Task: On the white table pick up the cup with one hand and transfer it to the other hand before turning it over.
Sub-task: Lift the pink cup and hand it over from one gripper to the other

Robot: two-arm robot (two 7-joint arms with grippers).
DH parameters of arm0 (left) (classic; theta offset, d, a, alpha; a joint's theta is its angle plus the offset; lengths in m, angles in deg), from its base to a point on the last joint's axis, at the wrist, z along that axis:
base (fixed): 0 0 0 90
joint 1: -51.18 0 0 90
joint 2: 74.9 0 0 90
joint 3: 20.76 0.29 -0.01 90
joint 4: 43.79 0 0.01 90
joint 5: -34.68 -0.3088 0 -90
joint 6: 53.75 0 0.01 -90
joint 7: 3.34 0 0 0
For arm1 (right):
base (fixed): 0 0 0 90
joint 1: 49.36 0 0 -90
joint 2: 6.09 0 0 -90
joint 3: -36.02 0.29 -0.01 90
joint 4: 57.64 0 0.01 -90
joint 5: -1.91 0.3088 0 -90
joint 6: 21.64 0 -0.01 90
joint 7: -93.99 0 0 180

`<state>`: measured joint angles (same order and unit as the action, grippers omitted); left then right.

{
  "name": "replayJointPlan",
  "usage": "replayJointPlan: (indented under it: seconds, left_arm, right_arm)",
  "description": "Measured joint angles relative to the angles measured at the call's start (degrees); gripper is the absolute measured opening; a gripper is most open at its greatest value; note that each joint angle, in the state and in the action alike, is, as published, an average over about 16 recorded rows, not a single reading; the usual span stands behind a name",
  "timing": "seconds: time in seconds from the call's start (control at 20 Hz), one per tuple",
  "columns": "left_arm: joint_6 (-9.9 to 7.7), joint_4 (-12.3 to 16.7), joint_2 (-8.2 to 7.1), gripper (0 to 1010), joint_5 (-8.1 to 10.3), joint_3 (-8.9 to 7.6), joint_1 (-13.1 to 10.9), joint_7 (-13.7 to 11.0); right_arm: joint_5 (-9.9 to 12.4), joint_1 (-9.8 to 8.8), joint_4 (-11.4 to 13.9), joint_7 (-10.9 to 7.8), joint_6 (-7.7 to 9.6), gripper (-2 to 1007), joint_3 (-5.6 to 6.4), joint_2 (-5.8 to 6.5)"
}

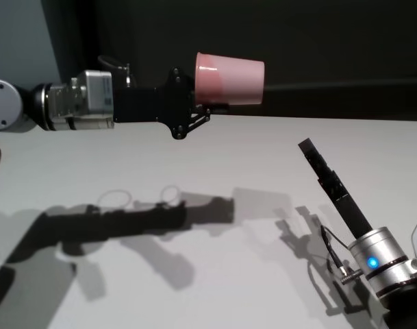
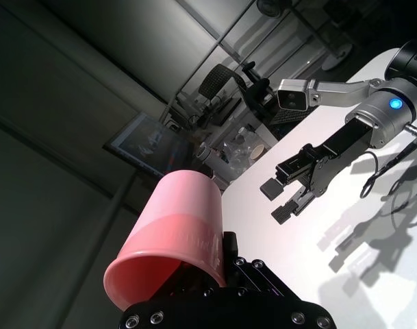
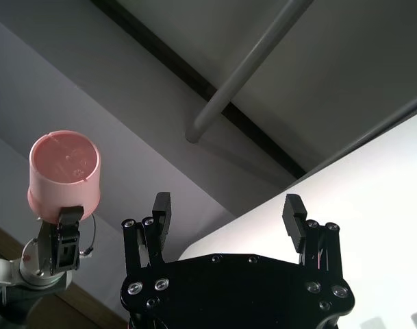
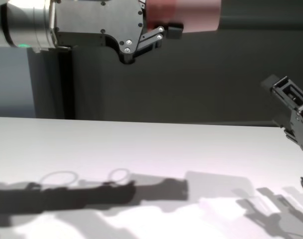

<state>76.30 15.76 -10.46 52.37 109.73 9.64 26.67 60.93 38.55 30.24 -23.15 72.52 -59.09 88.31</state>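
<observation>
The salmon-pink cup [image 1: 229,80] lies on its side in the air, high above the white table [image 1: 194,157]. My left gripper [image 1: 209,96], on the boxy silver wrist, is shut on the cup near its rim. The base points to the right. The cup also shows in the left wrist view [image 2: 174,233], the chest view [image 4: 183,15] and the right wrist view [image 3: 63,171], base on. My right gripper [image 1: 309,147], on the arm with the blue ring light, is open and empty, lower and to the right of the cup, pointing towards it. Its open fingers [image 3: 292,209] frame nothing.
A dark wall [image 1: 318,34] stands behind the table's far edge. Arm shadows lie across the tabletop [image 4: 116,189]. A thin black cable [image 1: 331,250] hangs by the right wrist. A monitor [image 2: 146,144] and room clutter show far off.
</observation>
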Motion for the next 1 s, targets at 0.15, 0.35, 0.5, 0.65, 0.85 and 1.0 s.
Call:
replayJointPlan:
  seconds: [0.15, 0.35, 0.5, 0.65, 0.85, 1.0]
  left_arm:
    - [0.00, 0.00, 0.00, 47, 0.00, 0.00, 0.00, 0.00]
    - [0.00, 0.00, 0.00, 47, 0.00, 0.00, 0.00, 0.00]
    - [0.00, 0.00, 0.00, 47, 0.00, 0.00, 0.00, 0.00]
    - [0.00, 0.00, 0.00, 46, 0.00, 0.00, 0.00, 0.00]
    - [0.00, 0.00, 0.00, 46, 0.00, 0.00, 0.00, 0.00]
    - [0.00, 0.00, 0.00, 46, 0.00, 0.00, 0.00, 0.00]
  right_arm:
    - [2.00, 0.27, -0.07, -1.05, 0.46, 1002, -0.02, -0.18]
    - [4.38, 0.60, 0.14, -2.16, 0.89, 1002, -0.05, -0.45]
    - [5.95, 0.86, 0.45, -2.84, 1.14, 1002, -0.16, -0.63]
    - [7.32, 1.14, 0.83, -3.38, 1.36, 1002, -0.40, -0.79]
    - [8.85, 1.61, 1.33, -3.77, 1.68, 1002, -0.95, -0.98]
    - [9.79, 2.02, 1.68, -4.00, 1.94, 1002, -1.54, -1.10]
